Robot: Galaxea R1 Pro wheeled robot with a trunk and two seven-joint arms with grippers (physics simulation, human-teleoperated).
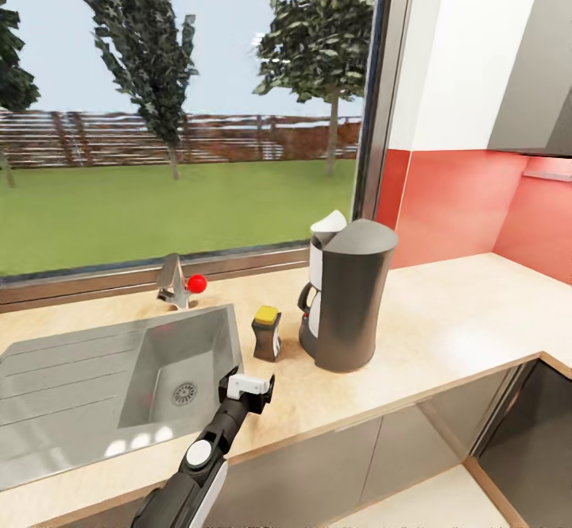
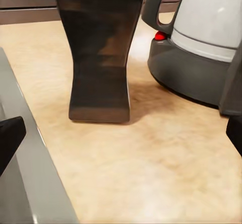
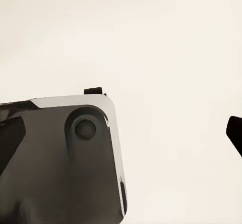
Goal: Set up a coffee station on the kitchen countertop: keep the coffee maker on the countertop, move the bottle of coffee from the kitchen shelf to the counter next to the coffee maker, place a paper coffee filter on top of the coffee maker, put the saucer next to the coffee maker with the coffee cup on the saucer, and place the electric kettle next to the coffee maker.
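The coffee maker (image 1: 349, 298) stands upright on the kitchen countertop (image 1: 445, 329), its carafe handle facing the sink. The bottle of coffee (image 1: 267, 333), dark brown with a yellow lid, stands just left of it on the counter. My left gripper (image 1: 253, 383) hovers in front of the bottle, open and apart from it. In the left wrist view the bottle of coffee (image 2: 101, 57) stands ahead beside the coffee maker (image 2: 201, 47), and nothing lies between the fingertips (image 2: 10, 138). My right gripper (image 3: 121, 138) is open over a dark grey, white-edged body (image 3: 60, 158).
A steel sink (image 1: 95, 385) with a drainboard lies left of the bottle, with a faucet (image 1: 179, 282) and a red knob behind it. A large window runs along the back. A red backsplash (image 1: 469, 202) and a grey wall cabinet (image 1: 540, 91) are at the right, where the counter turns a corner.
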